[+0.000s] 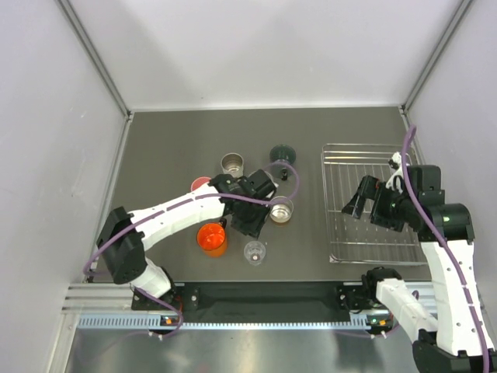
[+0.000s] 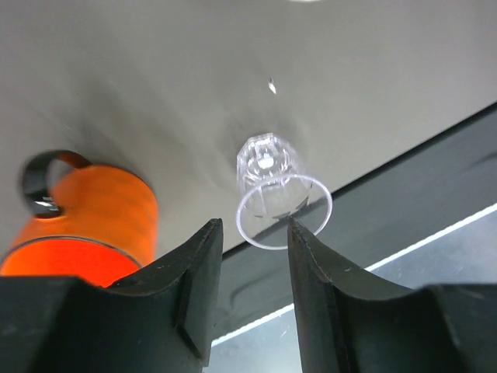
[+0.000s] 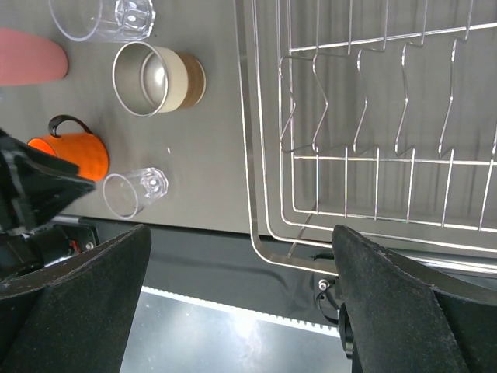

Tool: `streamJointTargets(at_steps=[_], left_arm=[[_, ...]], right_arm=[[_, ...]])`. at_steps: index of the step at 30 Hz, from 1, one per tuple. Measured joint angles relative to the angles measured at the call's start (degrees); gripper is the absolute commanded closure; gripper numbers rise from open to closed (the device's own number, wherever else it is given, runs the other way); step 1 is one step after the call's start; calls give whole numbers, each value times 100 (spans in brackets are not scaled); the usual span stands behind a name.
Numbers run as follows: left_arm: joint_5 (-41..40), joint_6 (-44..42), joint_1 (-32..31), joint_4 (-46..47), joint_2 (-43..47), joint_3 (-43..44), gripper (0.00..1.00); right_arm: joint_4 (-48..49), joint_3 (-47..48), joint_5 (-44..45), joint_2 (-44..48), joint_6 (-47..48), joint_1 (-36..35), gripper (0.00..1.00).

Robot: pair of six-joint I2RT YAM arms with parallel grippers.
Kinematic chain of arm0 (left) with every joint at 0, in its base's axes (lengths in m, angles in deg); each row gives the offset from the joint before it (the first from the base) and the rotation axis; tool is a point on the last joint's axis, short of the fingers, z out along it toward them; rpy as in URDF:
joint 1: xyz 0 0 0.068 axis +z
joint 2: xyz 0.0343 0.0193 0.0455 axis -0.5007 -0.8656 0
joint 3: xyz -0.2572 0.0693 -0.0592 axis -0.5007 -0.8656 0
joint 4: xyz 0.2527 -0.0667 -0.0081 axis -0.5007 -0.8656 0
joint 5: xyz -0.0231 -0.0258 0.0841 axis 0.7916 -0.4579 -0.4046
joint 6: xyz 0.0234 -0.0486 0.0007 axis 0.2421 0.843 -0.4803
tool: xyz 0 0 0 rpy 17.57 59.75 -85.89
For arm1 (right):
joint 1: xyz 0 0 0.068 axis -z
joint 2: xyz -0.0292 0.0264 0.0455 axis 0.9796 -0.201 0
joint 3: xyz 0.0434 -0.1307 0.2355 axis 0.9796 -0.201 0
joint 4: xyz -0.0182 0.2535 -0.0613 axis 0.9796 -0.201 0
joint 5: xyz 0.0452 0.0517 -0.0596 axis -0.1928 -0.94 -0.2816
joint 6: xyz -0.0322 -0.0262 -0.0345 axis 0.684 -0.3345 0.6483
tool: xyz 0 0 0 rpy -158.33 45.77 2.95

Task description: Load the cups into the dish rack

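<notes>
From above, the dish rack (image 1: pixel 365 146) lies at the right of the dark bench (image 1: pixel 171 148). The cups all stand on the bench left of it, around mid-frame. A steel cup (image 1: pixel 232 163) and a dark green cup (image 1: pixel 282 155) are uppermost, with a second steel cup (image 1: pixel 281 210) below them. A pink cup (image 1: pixel 200 185) is half hidden by the left arm (image 1: pixel 167 217). An orange cup (image 1: pixel 211 238) and a clear cup (image 1: pixel 255 252) are lowest. The left tool (image 1: pixel 248 227) hangs between the orange cup and the second steel cup, just above the clear cup. The right tool (image 1: pixel 361 203) hovers over the rack's left part.

In the left wrist view, the left tool's jaws stand partly apart with nothing between them. The clear cup sits upright just beyond the tips at centre. One finger overlaps its rim, but I cannot tell if they touch. The orange cup is at lower left.

In the right wrist view, the right tool is released, its jaws wide at the lower corners and holding nothing. The rack fills the upper right, and the cups are at upper left.
</notes>
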Motion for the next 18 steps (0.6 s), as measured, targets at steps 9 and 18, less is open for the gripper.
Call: streamJointTargets(at_steps=[9,18], left_arm=[[225,0,-210,66,-81,-531,59],[205,-11,-212,190,-197,-688,68]], right_arm=[[0,-9,-92,9,-2,0,0],[2,-11,-175,7,-2,0,0]])
